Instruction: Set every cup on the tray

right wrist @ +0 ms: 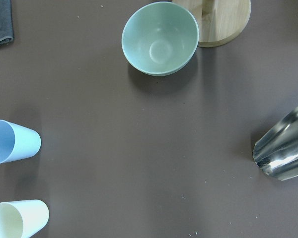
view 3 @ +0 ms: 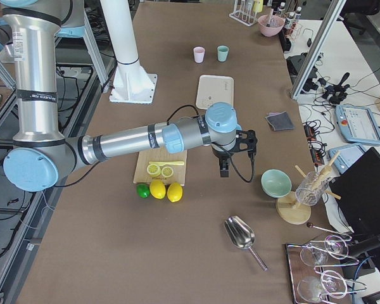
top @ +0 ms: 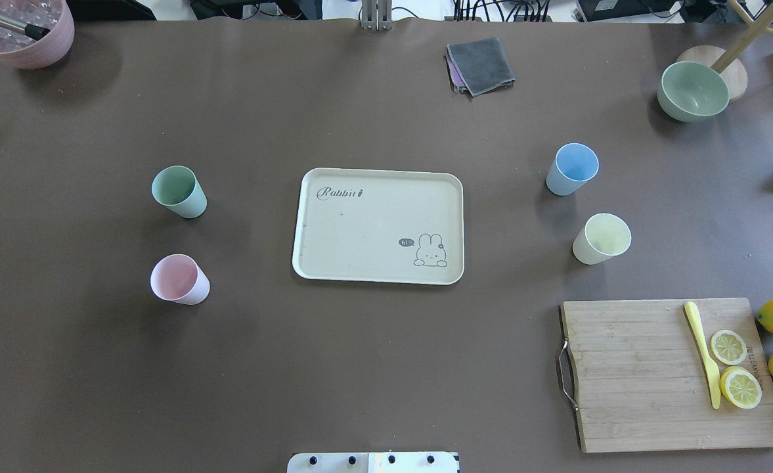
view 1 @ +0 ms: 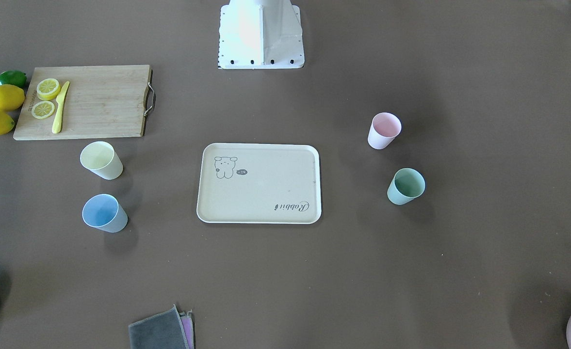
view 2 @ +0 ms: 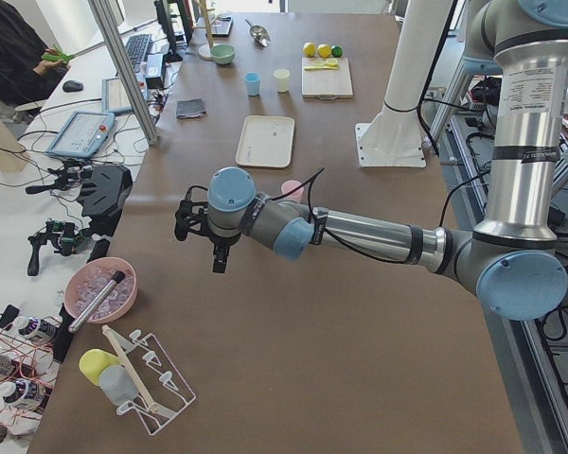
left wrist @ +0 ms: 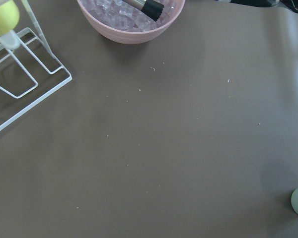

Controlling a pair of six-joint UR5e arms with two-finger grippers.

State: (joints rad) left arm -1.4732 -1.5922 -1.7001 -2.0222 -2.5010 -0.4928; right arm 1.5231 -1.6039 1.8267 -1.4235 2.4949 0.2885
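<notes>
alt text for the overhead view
A cream tray sits mid-table, bare, between four upright cups: a mint green cup and a pink cup on the left, a blue cup and a pale yellow cup on the right. A cutting board with lemon slices lies lower right.

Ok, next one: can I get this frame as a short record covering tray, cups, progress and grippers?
tray: cream tray, mid-table, nothing on it
cups, robot's left side: mint green cup, pink cup, both upright on the table
cups, robot's right side: light blue cup, pale yellow cup, both upright, beyond the wooden cutting board
cups on tray: 0 of 4
left gripper: above the table, touching no cup; open
right gripper: above the table, touching no cup; open
</notes>
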